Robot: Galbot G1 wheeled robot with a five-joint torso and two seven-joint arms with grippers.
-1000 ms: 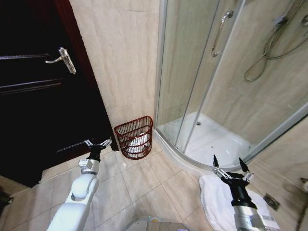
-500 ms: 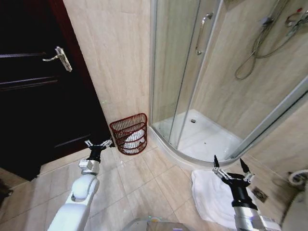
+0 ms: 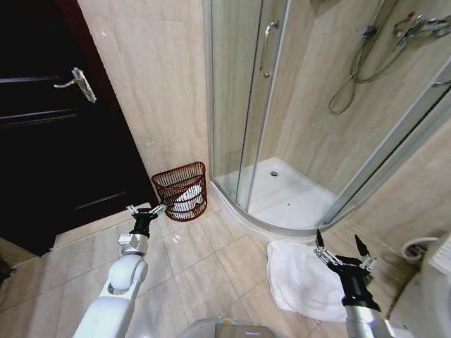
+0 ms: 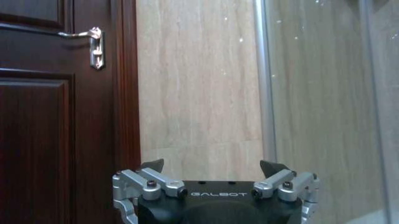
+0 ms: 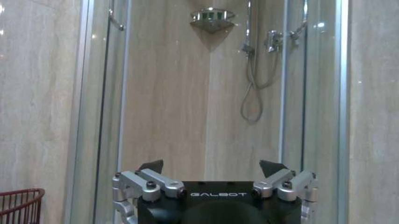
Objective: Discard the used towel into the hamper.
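Note:
The hamper (image 3: pixel 180 190), a small dark red openwork basket, stands on the tiled floor against the wall between the door and the shower; something white lies inside it. Its rim (image 5: pixel 18 198) also shows in the right wrist view. The used towel (image 3: pixel 299 282), white and crumpled, lies on the floor just before the shower's curb. My right gripper (image 3: pixel 338 248) (image 5: pixel 212 165) hovers open above the towel's right part, holding nothing. The left gripper (image 3: pixel 144 209) (image 4: pixel 212 165) is held out open and empty, a short way in front of the hamper.
A dark wooden door (image 3: pixel 49 141) with a metal handle (image 4: pixel 93 44) is on the left. The glass shower enclosure (image 3: pixel 239 105) with its raised white tray (image 3: pixel 289 201) fills the middle and right. A white fixture (image 3: pixel 430 299) stands at the lower right. Bare floor tiles lie between towel and hamper.
The whole picture has shifted left, so the camera has turned right; more of the towel now shows. Both arms keep the same pose, grippers open.

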